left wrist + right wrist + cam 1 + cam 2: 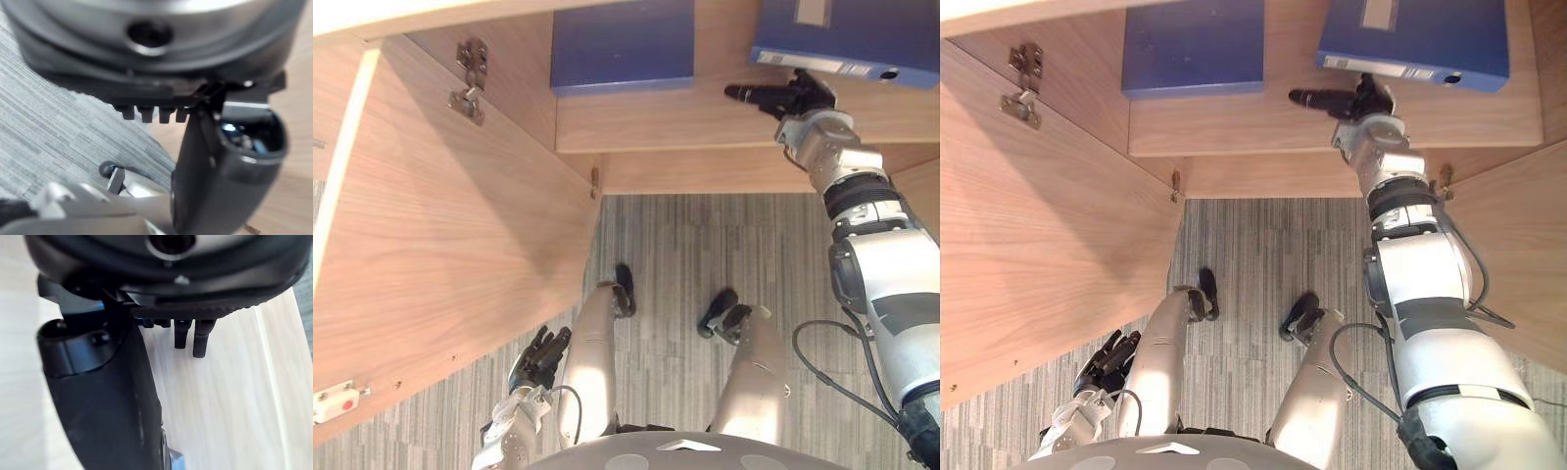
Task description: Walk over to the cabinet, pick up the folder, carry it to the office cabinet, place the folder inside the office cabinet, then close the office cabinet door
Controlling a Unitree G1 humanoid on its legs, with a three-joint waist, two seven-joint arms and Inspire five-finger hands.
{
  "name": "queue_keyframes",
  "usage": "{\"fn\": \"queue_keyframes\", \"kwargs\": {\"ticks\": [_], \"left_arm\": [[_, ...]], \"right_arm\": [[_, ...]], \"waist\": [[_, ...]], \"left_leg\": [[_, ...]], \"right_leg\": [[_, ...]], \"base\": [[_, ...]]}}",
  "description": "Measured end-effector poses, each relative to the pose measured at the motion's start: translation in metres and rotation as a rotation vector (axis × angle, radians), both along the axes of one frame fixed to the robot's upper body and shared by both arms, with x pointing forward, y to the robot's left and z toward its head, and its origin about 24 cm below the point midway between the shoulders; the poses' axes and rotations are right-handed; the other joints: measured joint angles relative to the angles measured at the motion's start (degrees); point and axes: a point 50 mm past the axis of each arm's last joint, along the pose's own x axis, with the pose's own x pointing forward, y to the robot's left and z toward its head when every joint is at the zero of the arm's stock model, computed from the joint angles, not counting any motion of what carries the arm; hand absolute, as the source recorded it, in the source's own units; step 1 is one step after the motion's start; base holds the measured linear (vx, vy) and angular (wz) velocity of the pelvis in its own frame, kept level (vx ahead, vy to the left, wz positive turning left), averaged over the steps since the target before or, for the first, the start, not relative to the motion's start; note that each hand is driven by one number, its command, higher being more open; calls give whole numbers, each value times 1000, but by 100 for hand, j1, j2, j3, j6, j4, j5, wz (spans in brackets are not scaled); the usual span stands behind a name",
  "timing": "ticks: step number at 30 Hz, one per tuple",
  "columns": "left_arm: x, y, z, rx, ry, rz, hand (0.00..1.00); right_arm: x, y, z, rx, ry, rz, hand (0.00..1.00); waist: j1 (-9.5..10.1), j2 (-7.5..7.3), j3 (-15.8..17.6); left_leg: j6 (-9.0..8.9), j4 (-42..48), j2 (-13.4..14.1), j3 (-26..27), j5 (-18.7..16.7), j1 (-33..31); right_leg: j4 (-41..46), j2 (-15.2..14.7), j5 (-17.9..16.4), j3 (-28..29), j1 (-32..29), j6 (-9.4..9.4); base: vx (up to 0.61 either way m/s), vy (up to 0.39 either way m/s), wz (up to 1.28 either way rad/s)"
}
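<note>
Both hands are loose and empty, right hand [800, 98] just beside the folder [847, 34] on the office cabinet shelf [705, 116], left hand [540, 357] hanging low; next, probably, swinging the door [440, 225] shut.

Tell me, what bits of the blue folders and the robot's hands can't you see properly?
- Left-side dark blue flat folder: far end cut off by the head views' top edge.
- The dark blue folder with a white label: cut off there too; the right hand covers part of its near edge, so touching is unclear.
- The light wooden cabinet door beside the hanging left hand: outer part cut off by the left edge.
</note>
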Motion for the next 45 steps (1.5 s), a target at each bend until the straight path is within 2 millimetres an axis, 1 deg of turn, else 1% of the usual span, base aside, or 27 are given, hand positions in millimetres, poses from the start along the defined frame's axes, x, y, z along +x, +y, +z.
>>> {"fn": "queue_keyframes", "kwargs": {"ticks": [1,4,7,9,13,17,19,22,25,28,30,31,32,34,36,37,38,40,41,42,43,44,45], "left_arm": [[-4,1,-1,-2,7,-7,100],[-10,2,-3,-2,19,-33,100],[-11,1,-4,-1,29,-59,100],[-14,1,-4,-4,37,-62,100],[-16,1,-5,-5,37,-73,100],[-18,1,-4,-4,34,-72,100],[-18,1,-3,-6,30,-71,100],[-22,1,-4,-7,37,-63,100],[-28,1,-3,-13,36,-50,100],[-40,2,-1,-11,39,-41,100],[-42,3,-1,-9,37,-38,100],[-42,3,0,-8,35,-38,100],[-43,3,1,-8,29,-39,100],[-40,2,3,-11,9,-47,100],[-38,2,6,-9,-8,-51,100],[-38,2,7,-9,-16,-54,100],[-37,2,8,-8,-22,-57,100],[-35,2,13,-8,-48,-75,100],[-33,2,14,-8,-57,-88,100],[-32,3,16,-1,-64,-112,100],[-31,4,17,3,-68,-120,100],[-31,5,18,10,-68,-132,100],[-30,6,19,16,-68,-150,100]], "right_arm": [[0,0,-5,-47,33,23,100],[-2,-3,-17,-89,86,45,100],[-3,-5,-22,-118,113,51,100],[-4,-5,-25,-126,126,58,100],[-4,-5,-25,-127,130,65,100],[-4,-8,-23,-156,129,58,100],[-6,-16,-20,-225,136,39,100],[-10,-35,-7,-455,143,-11,100],[-16,-51,3,-563,143,-57,100],[-25,-74,16,-657,148,-128,100],[-30,-84,23,-751,149,-149,100],[-31,-85,23,-777,151,-149,100],[-32,-86,23,-850,171,-136,100],[-33,-85,28,-936,187,-118,100],[-31,-76,29,-1022,179,-81,100],[-31,-69,25,-1099,179,-44,100],[-32,-67,23,-1131,178,-25,100],[-38,-50,14,-1266,161,100,100],[-42,-38,10,-1321,142,177,100],[-49,-16,2,-1378,108,311,100],[-55,-4,-4,-1400,91,390,100],[-66,19,-20,-1424,58,550,100],[-77,38,-36,-1432,36,684,100]], "waist": [[8,-23,-56],[25,-39,-228],[64,-43,-261],[92,-51,-352],[110,-53,-355],[114,-53,-357],[136,-52,-357],[200,-51,-356],[215,-51,-356],[219,-30,-345],[217,2,-323],[216,2,-323],[209,23,-306],[185,88,-201],[149,83,-118],[120,80,-108],[114,78,-106],[79,64,-87],[55,52,-77],[17,9,-45],[7,-14,-26],[-52,-40,15],[-101,-59,27]], "left_leg": [[3,-164,-23,30,62,89],[1,-566,-86,59,224,254],[3,-955,-161,126,378,483],[-1,-1124,-173,153,451,518],[11,-1330,-180,230,509,669],[18,-1404,-184,244,531,675],[22,-1488,-193,247,586,679],[17,-1777,-236,263,759,680],[7,-1933,-257,285,846,678],[-16,-2045,-256,325,892,663],[-28,-2109,-253,364,910,647],[-32,-2129,-252,382,914,646],[-33,-2142,-242,412,915,637],[-34,-2151,-226,434,915,637],[-43,-2180,-208,491,921,639],[-52,-2210,-197,513,927,656],[-52,-2215,-192,518,927,662],[-54,-2239,-179,543,926,685],[-62,-2258,-173,571,921,708],[-79,-2303,-167,630,911,777],[-92,-2315,-154,658,901,812],[-124,-2316,-129,678,872,882],[-145,-2317,-114,679,843,932]], "right_leg": [[-152,19,59,-29,80,13],[-527,89,212,-117,226,41],[-837,121,342,-155,392,66],[-1018,174,430,-170,405,83],[-1255,233,547,-171,506,103],[-1349,260,591,-180,515,122],[-1422,276,627,-211,518,126],[-1547,293,686,-254,449,119],[-1574,295,694,-258,376,112],[-1593,310,701,-251,283,104],[-1605,319,704,-229,215,101],[-1609,322,704,-220,191,101],[-1611,328,704,-208,155,101],[-1611,340,704,-199,136,100],[-1607,362,707,-133,81,96],[-1619,382,712,-112,69,89],[-1621,387,712,-112,69,89],[-1637,405,711,-102,67,89],[-1653,417,711,-83,68,89],[-1689,441,711,-33,84,89],[-1717,466,717,-7,100,83],[-1765,502,721,4,178,85],[-1818,526,722,-5,252,86]], "base": [[47,9,-2],[59,5,3],[47,0,2],[54,15,-5],[50,21,-7],[5,5,-1],[4,2,3],[6,-5,4],[0,0,0],[26,-30,-5],[25,-21,-7],[35,-24,-10],[19,-12,-9],[31,-25,-9],[29,-33,-12],[27,-33,-9],[30,-34,-8],[25,-28,-7],[34,-34,-14],[27,-27,-19],[41,-35,-22],[52,-30,-16],[62,-26,-10]]}}
